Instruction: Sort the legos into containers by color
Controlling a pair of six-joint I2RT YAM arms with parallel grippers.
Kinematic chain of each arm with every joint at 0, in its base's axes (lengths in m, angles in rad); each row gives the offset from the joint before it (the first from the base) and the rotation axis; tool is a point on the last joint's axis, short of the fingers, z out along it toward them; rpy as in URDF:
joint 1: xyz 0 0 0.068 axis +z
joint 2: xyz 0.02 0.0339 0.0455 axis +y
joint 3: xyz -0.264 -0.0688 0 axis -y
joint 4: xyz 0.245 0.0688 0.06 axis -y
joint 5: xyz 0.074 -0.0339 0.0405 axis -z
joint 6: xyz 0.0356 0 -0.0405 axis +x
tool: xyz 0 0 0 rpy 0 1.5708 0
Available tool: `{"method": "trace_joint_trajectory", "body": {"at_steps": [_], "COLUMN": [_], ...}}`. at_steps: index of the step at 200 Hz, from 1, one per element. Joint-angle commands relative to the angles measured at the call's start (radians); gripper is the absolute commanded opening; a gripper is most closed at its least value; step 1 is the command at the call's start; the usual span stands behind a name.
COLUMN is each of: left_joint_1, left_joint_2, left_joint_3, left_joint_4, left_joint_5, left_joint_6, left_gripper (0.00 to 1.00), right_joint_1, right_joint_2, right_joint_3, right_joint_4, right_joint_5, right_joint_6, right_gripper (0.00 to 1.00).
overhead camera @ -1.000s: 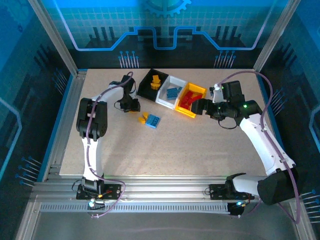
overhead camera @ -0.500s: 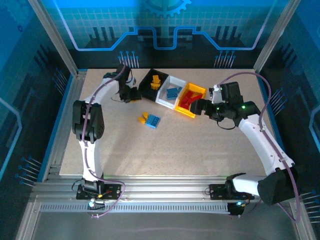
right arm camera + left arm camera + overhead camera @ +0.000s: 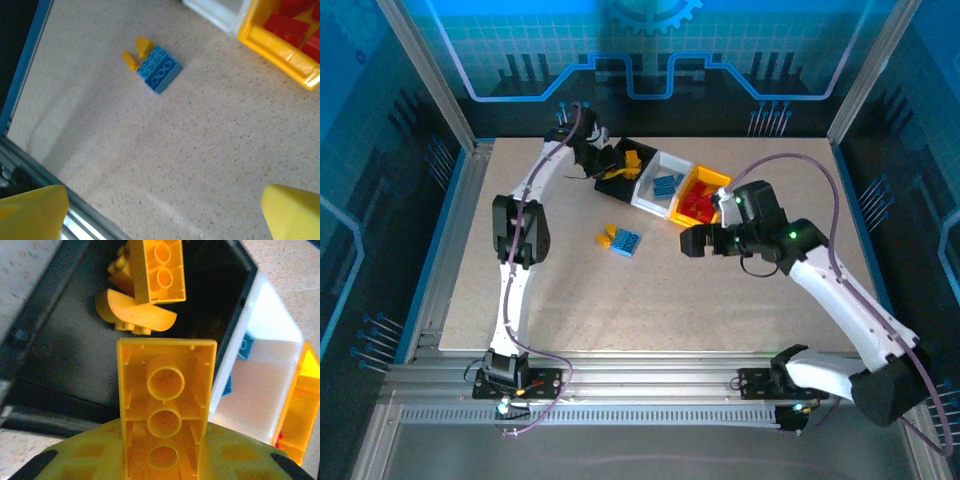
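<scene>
The left claw (image 3: 607, 165) is closed on a long yellow brick (image 3: 165, 410) and holds it over the open black bin (image 3: 65, 365), the brick's hollow underside facing the wrist camera. Other yellow legos (image 3: 142, 295) lie in that bin beyond the held brick. The white bin (image 3: 265, 385) next to it holds blue bricks (image 3: 245, 347), and the yellow bin (image 3: 715, 180) at the end of the row holds red bricks (image 3: 698, 205).

The right claw (image 3: 692, 243) hovers above the surface (image 3: 210, 150) with its yellow pads (image 3: 30, 212) spread wide and nothing between them. A blue brick (image 3: 159, 69) lies on the surface well apart from this claw, with two small yellow pieces (image 3: 137, 52) touching it.
</scene>
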Motion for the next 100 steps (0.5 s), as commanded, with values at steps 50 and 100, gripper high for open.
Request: {"method": "trace_joint_trajectory", "body": {"at_steps": [50,100], "left_joint_1": [-0.003,-0.003], "left_joint_2": [0.024,-0.053], "left_joint_3": [0.069,-0.001], "left_joint_4": [0.002,0.004], "left_joint_5": [0.064,0.071], "left_joint_6": [-0.061,-0.061], "left_gripper": [0.63,0.67], "right_joint_1": [0.123,0.171], "right_joint_2": [-0.218,-0.207], "right_joint_3": [-0.074,-0.002], "right_joint_4": [-0.188,-0.348], "right_joint_5": [0.062,0.068], "right_joint_6": [-0.002,-0.001], "right_gripper": [1.0,1.0]}}
